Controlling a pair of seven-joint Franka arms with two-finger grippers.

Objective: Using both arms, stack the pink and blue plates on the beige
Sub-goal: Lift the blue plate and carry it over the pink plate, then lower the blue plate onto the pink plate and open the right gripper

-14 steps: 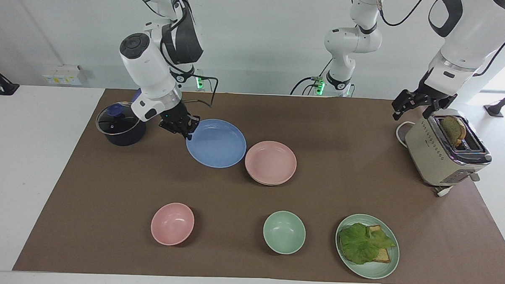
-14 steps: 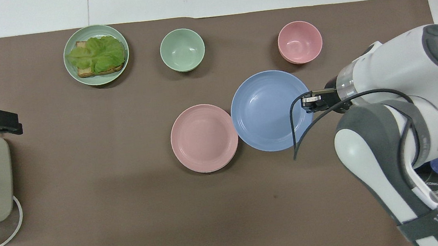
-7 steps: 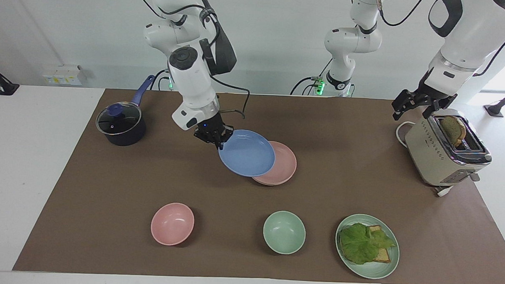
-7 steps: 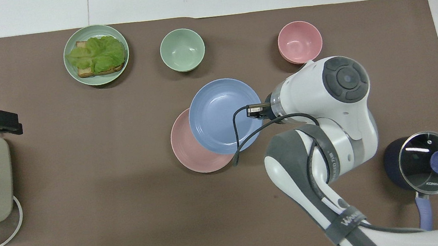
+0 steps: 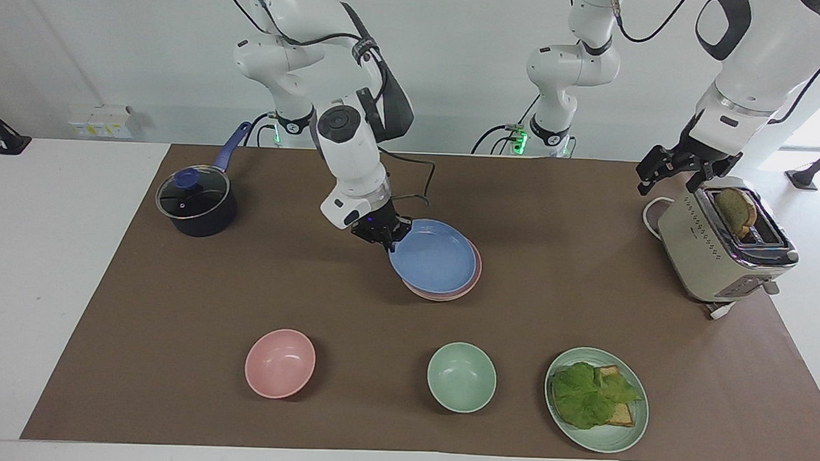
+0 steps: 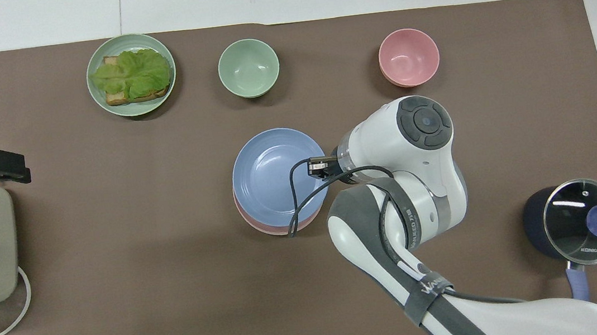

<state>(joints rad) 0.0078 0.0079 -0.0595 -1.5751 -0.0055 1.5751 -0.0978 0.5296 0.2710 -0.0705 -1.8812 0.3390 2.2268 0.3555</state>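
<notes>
Right gripper [image 5: 386, 238] is clamped on the rim of the blue plate [image 5: 433, 258], at the edge toward the right arm's end of the table. It holds the plate tilted over the pink plate [image 5: 475, 279]. Whether blue touches pink cannot be told. Only a crescent of pink shows past the blue edge. The beige plate cannot be made out; if it lies under the pink one, it is hidden.

Left gripper [image 5: 672, 170] hangs over the toaster [image 5: 719, 255] at the left arm's end of the table, fingers spread wide, holding nothing. This arm waits. A slice of bread [image 5: 736, 211] stands in the toaster slot.

Dark pot [image 5: 197, 201] with glass lid sits toward the right arm's end, nearer the robots than the plates.

Farther from the robots than the plate stack, in a row: pink bowl [image 5: 280, 363], green bowl [image 5: 461, 377], and green plate [image 5: 631, 436] carrying lettuce [image 5: 585, 395] on toast. All three stand well apart from the stack.
</notes>
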